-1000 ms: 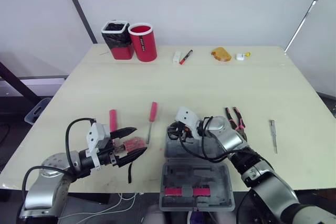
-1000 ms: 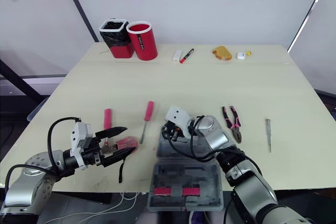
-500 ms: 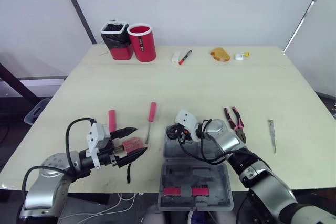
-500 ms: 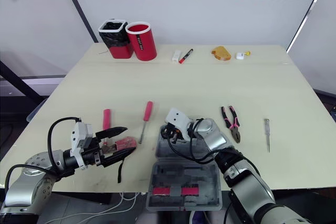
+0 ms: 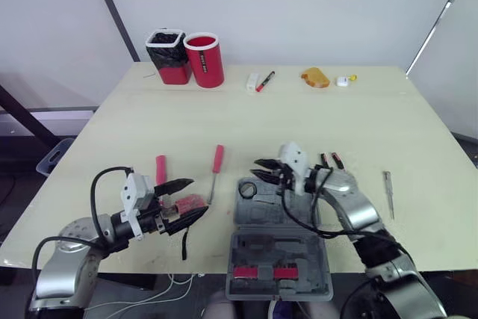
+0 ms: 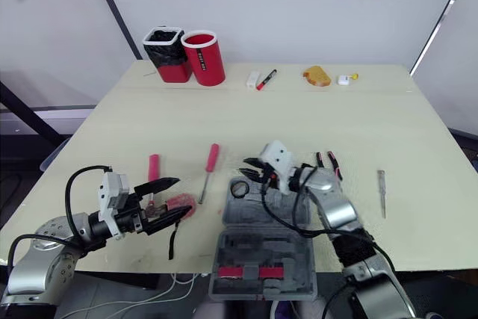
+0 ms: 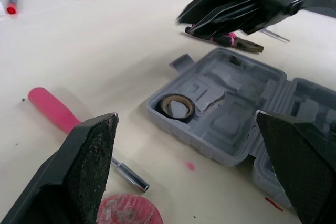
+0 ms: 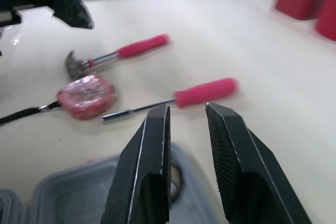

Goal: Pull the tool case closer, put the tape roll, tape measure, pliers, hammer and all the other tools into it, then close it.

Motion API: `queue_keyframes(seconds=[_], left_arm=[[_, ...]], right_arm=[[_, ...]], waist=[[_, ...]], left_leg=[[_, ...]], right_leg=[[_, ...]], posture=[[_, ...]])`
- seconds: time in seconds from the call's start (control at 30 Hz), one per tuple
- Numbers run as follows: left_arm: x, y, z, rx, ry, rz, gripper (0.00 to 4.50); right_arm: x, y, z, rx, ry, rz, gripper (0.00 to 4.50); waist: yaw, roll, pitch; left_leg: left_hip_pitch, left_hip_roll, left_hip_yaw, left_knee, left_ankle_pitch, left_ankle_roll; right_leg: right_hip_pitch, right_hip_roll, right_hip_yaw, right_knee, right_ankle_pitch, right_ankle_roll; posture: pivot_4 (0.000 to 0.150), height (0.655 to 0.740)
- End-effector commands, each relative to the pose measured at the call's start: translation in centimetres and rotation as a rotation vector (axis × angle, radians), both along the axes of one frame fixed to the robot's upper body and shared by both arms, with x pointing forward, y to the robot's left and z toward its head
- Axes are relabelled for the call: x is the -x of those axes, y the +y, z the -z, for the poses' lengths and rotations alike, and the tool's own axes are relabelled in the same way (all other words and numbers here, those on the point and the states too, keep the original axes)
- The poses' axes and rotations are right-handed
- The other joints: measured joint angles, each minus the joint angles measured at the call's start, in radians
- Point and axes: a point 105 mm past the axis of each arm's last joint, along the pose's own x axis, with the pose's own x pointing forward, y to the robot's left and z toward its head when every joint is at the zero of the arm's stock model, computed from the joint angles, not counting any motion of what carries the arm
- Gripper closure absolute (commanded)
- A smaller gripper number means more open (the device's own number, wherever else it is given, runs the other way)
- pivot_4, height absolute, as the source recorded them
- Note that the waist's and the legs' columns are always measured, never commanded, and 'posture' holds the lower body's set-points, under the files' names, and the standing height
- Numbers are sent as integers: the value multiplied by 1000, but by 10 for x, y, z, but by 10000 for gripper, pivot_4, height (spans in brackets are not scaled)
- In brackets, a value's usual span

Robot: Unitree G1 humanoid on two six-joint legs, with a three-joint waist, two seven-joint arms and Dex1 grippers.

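The grey tool case lies open at the table's front edge, with the tape roll in its far left compartment. My right gripper hovers just above the case's far edge, mostly shut and empty, and hides part of the pliers. My left gripper is open wide, with the pink tape measure lying on the table below its fingers. The pink-handled hammer lies just beyond it. A pink-handled screwdriver lies between the hammer and the case. A thin screwdriver lies at the far right.
A red cup and a black-lined red bin stand at the back left. Along the back edge lie a white eraser, a marker, an orange sponge and a small white item.
My right gripper has risen out of the case and moved right, leaving the tape roll in the far left compartment. The left gripper has stayed put.
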Motion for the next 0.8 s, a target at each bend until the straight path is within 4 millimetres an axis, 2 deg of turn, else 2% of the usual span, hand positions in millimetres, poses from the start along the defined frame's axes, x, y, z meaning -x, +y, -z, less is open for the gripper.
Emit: queue_keyframes(seconds=[0.03,0.23,0.4,0.53,0.67,0.73,0.8], left_arm=[[-4,18,-11,26,-50,-78,0],[-3,45,-1,4,-32,-175,0],[3,70,11,-14,6,-247,0],[11,88,21,-42,40,-299,0],[22,105,30,-58,83,-343,0],[28,112,35,-63,100,-366,0],[34,120,40,-66,120,-394,0]], right_arm=[[8,-40,-17,-70,-75,106,33747],[23,-117,-8,-87,-55,325,33747],[51,-171,5,-96,-7,484,33747],[79,-206,18,-89,32,601,22027],[120,-247,36,-76,102,734,5267],[133,-261,43,-62,123,784,1136],[146,-271,47,-56,140,818,1136]], waist=[[1,0,0],[-4,0,0],[-1,-1,0],[-1,-1,0],[-1,-2,0],[-1,-2,0],[-2,-2,0]], left_leg=[[0,0,0,0,0,0],[1,0,0,0,0,0],[1,0,-1,0,0,0],[1,-1,-4,0,0,0],[2,1,-5,-1,0,0],[3,1,-5,-1,0,0],[3,1,-5,-1,0,0]], right_leg=[[0,0,0,0,0,0],[0,1,1,0,0,0],[1,1,1,-1,0,0],[2,2,6,-2,0,0],[3,-1,4,-2,-1,0],[3,-1,3,-2,-1,-1],[3,-2,3,-2,-3,-3]], posture=[[1500,7400],[1500,7400],[1500,7400],[1500,7400],[1500,7400],[1500,7400],[1500,7400]])
